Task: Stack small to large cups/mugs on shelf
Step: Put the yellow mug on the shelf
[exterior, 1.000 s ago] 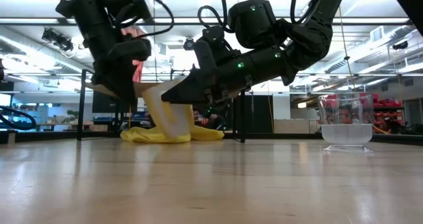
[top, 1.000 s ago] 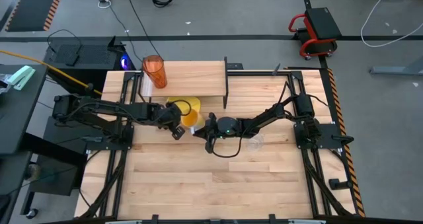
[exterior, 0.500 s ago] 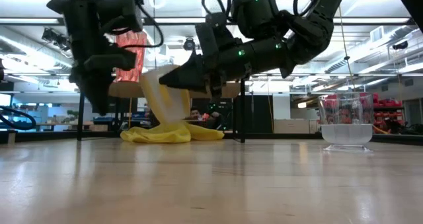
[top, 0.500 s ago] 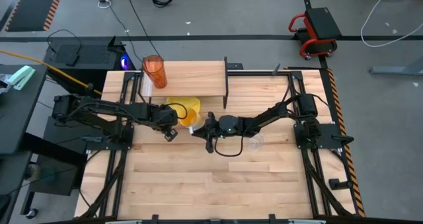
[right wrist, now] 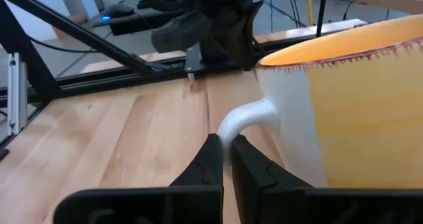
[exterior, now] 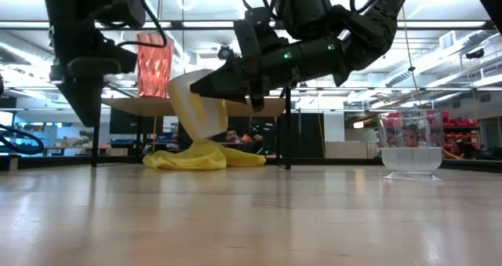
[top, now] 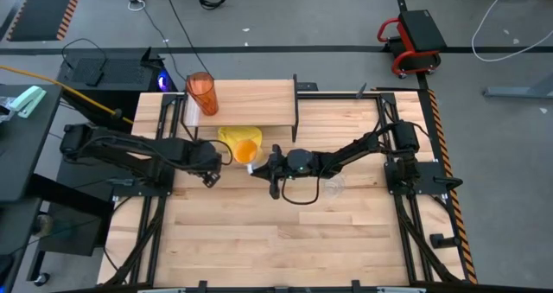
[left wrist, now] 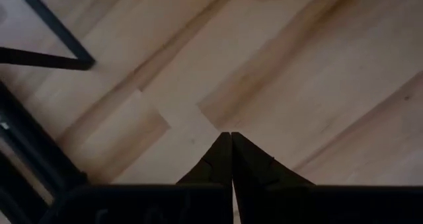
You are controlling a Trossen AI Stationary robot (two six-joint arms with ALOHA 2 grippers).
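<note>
Orange ceramic mug with a white handle (top: 246,149): we are holding it tilted above the yellow cloth (top: 233,136), right hand (right wrist: 225,149) pinched thinly on the handle. Our left hand (left wrist: 231,139) is hanging closed and empty to its left. Such a narrow pinch is risking the mug swinging or slipping before reaching the light wooden shelf (top: 259,101), where the tall orange-red tumbler (top: 202,92) is standing.

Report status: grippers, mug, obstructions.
Right gripper shut on white handle of orange mug, mug off table. Left gripper shut, empty, beside it. Tall orange-red tumbler on shelf; yellow cloth below.
</note>
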